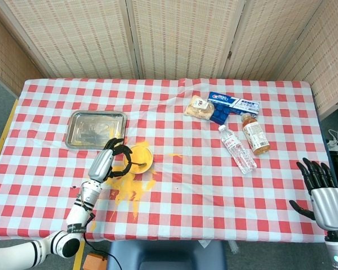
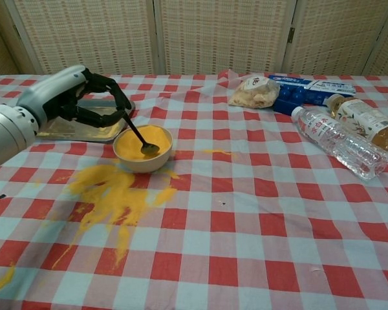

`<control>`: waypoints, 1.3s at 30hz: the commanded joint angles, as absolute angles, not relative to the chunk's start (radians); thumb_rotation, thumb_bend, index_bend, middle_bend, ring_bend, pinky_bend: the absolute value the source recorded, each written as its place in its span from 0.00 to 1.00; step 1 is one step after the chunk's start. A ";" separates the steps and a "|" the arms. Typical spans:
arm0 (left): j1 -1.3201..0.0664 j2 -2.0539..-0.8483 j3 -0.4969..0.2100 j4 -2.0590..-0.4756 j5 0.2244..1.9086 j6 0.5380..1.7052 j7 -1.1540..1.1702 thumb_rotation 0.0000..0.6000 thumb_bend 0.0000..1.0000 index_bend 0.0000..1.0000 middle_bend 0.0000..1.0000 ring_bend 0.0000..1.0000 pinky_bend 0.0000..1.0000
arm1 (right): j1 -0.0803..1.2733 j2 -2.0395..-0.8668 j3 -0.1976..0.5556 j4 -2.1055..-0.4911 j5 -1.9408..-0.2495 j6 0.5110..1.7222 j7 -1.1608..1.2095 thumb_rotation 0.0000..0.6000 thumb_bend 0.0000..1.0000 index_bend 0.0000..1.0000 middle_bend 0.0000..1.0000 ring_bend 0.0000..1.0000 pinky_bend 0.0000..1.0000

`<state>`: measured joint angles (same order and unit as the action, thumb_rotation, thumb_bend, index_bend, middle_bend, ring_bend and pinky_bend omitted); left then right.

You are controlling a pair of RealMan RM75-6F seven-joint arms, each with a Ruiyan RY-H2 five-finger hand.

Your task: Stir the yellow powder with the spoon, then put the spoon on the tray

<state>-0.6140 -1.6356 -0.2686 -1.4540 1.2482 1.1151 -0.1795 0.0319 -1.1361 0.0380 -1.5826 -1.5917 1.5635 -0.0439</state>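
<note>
My left hand point(image 2: 77, 97) grips the spoon point(image 2: 140, 139), its tip in the bowl point(image 2: 142, 150) of powder point(image 2: 132, 145). My right hand point(image 1: 321, 188) rests released, fingers spread.

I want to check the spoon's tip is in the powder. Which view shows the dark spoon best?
The chest view: the dark spoon slants from the left hand into the white bowl of yellow powder, its tip visible. The head view shows only a thin dark line in the bowl.
</note>
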 commanded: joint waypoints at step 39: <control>-0.632 -1.695 -0.292 -1.314 1.281 1.189 -0.194 1.00 0.74 0.82 0.39 0.10 0.04 | 0.031 -1.134 0.041 -1.585 -1.587 1.565 -0.044 1.00 0.06 0.00 0.00 0.00 0.00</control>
<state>-0.6366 -1.7024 -0.2971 -1.2990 1.2776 1.1889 -0.1888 0.0315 -1.1339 0.0409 -1.5854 -1.5870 1.5647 -0.0445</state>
